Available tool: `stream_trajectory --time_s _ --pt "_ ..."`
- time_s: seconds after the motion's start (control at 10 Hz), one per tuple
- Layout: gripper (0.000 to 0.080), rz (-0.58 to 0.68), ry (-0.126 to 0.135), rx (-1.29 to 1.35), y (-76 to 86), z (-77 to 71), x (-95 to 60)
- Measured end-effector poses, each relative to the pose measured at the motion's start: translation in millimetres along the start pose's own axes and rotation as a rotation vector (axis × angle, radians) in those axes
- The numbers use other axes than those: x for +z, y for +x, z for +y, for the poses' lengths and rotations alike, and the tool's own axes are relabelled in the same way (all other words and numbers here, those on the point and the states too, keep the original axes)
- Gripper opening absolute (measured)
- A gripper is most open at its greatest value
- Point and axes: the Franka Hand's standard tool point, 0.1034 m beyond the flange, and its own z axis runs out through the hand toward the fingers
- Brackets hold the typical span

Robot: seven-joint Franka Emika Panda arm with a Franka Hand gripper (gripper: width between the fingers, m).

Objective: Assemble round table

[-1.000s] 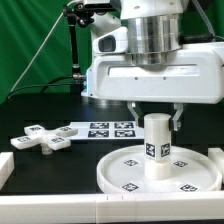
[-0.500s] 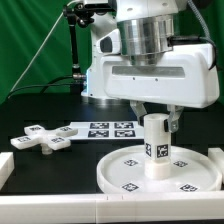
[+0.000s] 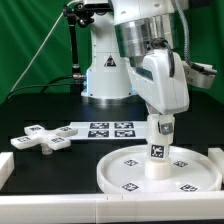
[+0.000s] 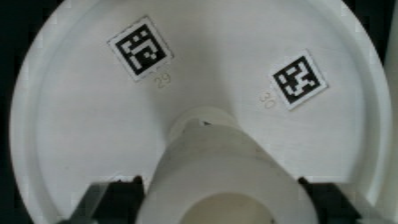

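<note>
Ext. view: the robot's two-finger gripper (image 3: 163, 126) is hanging tilted over the short thick white plastic cylinder leg (image 3: 157, 152), fingers reaching down round its top. The leg is standing upright mid-way on the large rimmed white round disc (image 3: 108, 172), which is lying flat on the black table (image 3: 30, 118). The white cross-shaped foot (image 3: 41, 138) is lying well apart, toward the exterior view's left, w/ the flat white marker board (image 3: 105, 129) just beside it. Wrist view: looking down the leg onto the disc; dark fingertips (image 4: 121, 198) are flanking the leg both sides, but can't tell if the jaws are clamping it or slack.
</note>
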Motion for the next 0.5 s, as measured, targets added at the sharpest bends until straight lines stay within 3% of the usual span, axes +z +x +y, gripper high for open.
stream_trajectory --time_s 0.2,0.4,0.5 --pt "0.0409 0.000 -0.007 -0.090 0.4 0.1 -0.4" --pt "0.0604 -0.001 -0.015 -0.234 -2.8 -4.0 -2.6" --pt "0.0640 -0.002 -0.009 -0.327 -2.3 -4.2 -2.4"
